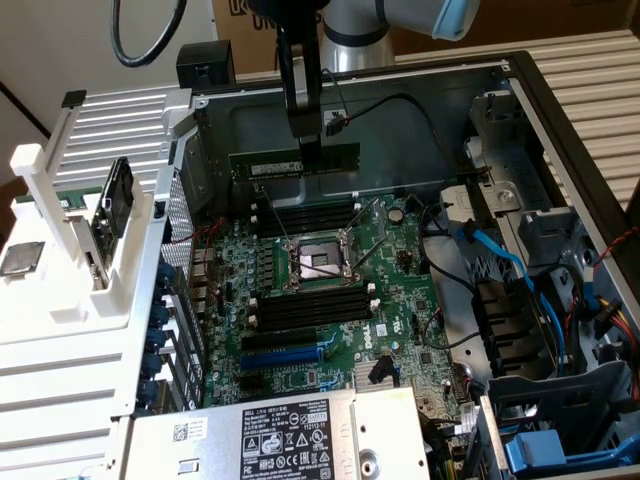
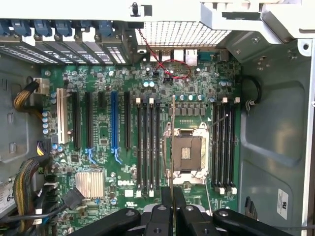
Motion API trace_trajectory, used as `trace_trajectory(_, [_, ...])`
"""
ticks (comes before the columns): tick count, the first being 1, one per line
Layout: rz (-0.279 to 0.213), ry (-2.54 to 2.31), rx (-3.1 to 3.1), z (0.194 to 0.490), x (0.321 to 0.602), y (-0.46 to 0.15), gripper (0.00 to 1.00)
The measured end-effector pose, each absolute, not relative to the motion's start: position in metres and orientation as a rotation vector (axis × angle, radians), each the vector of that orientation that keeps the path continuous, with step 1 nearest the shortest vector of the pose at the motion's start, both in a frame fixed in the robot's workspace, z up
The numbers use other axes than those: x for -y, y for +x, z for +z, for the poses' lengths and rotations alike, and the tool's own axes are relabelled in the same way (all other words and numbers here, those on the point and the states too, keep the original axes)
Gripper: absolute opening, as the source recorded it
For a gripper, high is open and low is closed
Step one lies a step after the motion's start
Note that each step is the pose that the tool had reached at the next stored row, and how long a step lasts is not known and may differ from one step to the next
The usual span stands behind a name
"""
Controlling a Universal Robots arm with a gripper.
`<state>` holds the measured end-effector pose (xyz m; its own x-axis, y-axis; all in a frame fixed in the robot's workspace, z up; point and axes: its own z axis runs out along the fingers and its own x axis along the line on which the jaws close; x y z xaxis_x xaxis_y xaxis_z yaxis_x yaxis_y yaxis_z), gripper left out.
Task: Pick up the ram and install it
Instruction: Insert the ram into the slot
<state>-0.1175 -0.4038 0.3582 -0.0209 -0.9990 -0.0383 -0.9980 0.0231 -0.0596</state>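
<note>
While the case (image 1: 520,110) lies open, the exterior view runs from a white rack (image 1: 100,330) at nine o'clock, across the board (image 1: 400,290) at centre, to blue cables (image 1: 500,255) at three o'clock. The gripper (image 1: 311,148) hangs at twelve o'clock of the socket (image 1: 320,265), pinching the ram (image 1: 265,165) by its upper edge. The ram is level and runs lengthwise along the slots (image 1: 305,215). It sits above them and seems clear of them, though the gap is hard to judge. In the wrist view the ram (image 2: 173,147) shows edge-on, a thin line clamped between the fingers (image 2: 166,197), beside the socket (image 2: 189,152), with slot banks on both sides.
</note>
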Motion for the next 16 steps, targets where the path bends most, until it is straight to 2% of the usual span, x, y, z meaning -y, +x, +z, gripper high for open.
trace_trajectory(16, [-0.036,-2.154,-2.201,0.3517,0.4034,-0.1175,0.13])
